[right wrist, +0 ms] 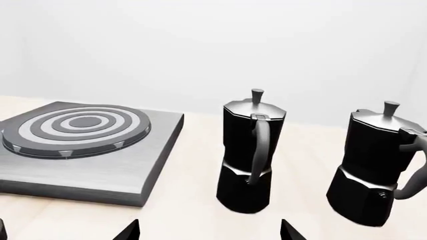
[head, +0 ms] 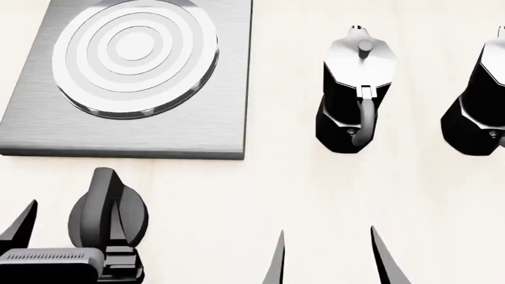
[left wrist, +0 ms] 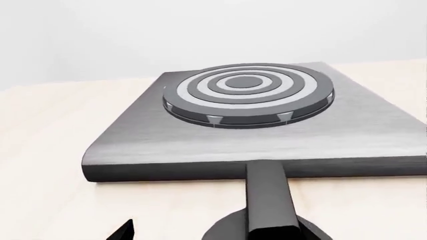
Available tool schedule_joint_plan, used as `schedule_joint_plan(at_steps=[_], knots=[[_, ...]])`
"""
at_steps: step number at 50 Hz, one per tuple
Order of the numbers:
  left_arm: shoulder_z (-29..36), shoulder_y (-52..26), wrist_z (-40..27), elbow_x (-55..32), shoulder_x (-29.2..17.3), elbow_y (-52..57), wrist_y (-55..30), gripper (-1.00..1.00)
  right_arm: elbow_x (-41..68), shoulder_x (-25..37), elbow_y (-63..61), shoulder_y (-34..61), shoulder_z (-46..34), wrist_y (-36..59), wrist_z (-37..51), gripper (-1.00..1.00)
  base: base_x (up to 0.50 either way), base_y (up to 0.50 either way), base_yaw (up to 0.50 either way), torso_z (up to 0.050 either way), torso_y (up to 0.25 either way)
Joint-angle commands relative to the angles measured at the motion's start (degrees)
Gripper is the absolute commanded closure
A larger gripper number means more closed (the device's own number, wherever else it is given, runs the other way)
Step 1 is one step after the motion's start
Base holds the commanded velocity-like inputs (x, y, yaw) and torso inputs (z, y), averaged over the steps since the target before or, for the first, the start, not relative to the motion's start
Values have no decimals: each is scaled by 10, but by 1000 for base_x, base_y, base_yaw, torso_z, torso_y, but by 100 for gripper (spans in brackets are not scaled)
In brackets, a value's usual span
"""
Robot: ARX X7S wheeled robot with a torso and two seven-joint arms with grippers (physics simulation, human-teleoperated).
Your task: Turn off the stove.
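Observation:
The stove is a brushed grey metal plate (head: 209, 124) with a round burner (head: 134, 53) of concentric rings, at the head view's upper left. Its black round knob (head: 99, 204) with a raised ridge lies on the table just in front of the plate. My left gripper (head: 71, 231) is open at the knob: one fingertip (head: 23, 225) stands apart to the knob's left, the other overlaps its right side. In the left wrist view the knob (left wrist: 267, 200) fills the near edge before the plate (left wrist: 200, 145). My right gripper (head: 332, 260) is open and holds nothing.
Two black-and-silver moka pots (head: 355, 89) (head: 481, 100) stand to the right of the stove on the pale wooden table (head: 261, 195). The right wrist view shows both pots (right wrist: 250, 155) (right wrist: 377, 170) beside the stove plate (right wrist: 80, 175), with a white wall behind.

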Motion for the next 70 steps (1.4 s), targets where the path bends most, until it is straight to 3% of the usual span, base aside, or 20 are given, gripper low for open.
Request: schedule_joint_plan(at_steps=[1, 70], knots=[[-5, -2, 5, -27, -1, -19, -20, -100, 0, 2, -1, -1, -2, -1, 1, -100, 0, 0, 0, 0, 0], [-38, 54, -34, -58, -36, 15, -40, -100, 2, 7, -1, 5, -11, 1, 8, -100, 0, 0, 0, 0, -2]])
